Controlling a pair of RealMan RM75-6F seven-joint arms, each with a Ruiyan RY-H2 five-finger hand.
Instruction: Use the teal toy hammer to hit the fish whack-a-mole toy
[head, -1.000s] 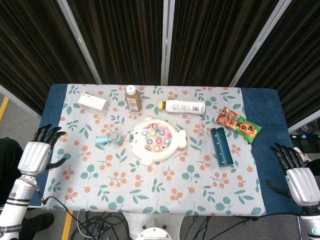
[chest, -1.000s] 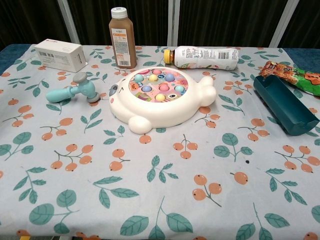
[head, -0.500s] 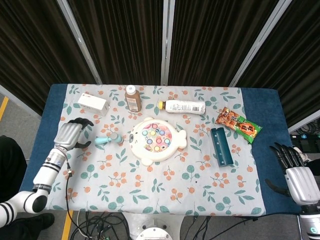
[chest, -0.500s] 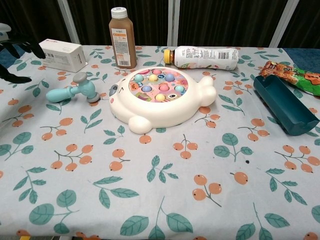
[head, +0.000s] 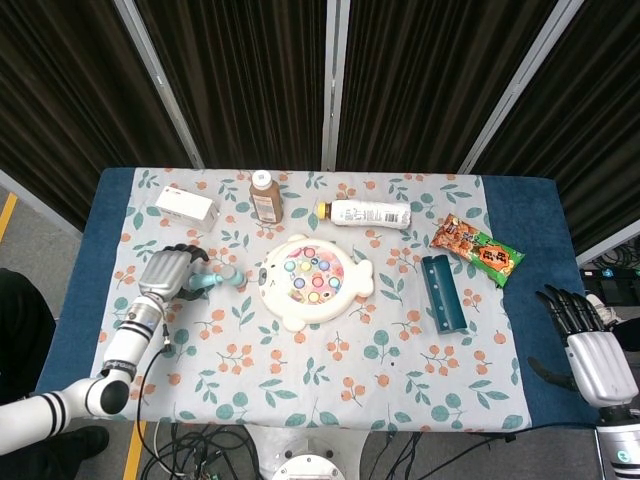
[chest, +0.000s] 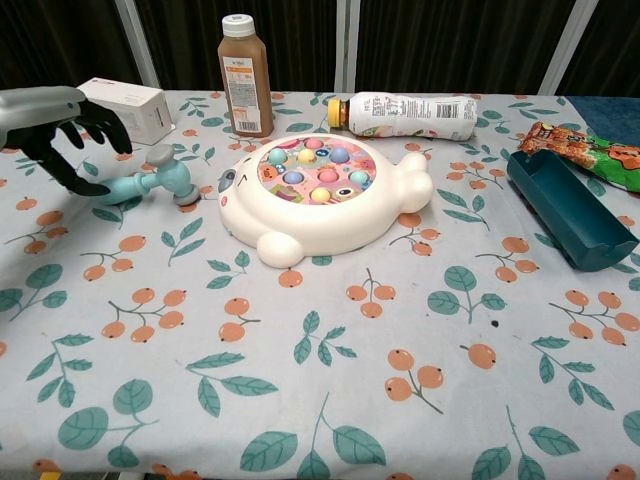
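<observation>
The teal toy hammer (chest: 150, 181) lies on the tablecloth just left of the white fish whack-a-mole toy (chest: 322, 195), its grey-tipped head toward the fish; in the head view the hammer (head: 219, 279) sits beside the fish toy (head: 312, 281). My left hand (chest: 60, 130) hovers over the hammer's handle end with fingers spread and curved downward, holding nothing; in the head view the same hand (head: 168, 271) overlaps the handle. My right hand (head: 588, 347) stays off the table's right edge, fingers apart and empty.
Behind the toys stand a white box (chest: 124, 109), a brown bottle (chest: 245, 76) and a white bottle lying on its side (chest: 405, 115). A dark teal tray (chest: 567, 207) and a snack packet (chest: 590, 150) lie at right.
My left hand has moved in from the table's left edge toward the right, reaching the hammer's handle. The right hand has stayed put.
</observation>
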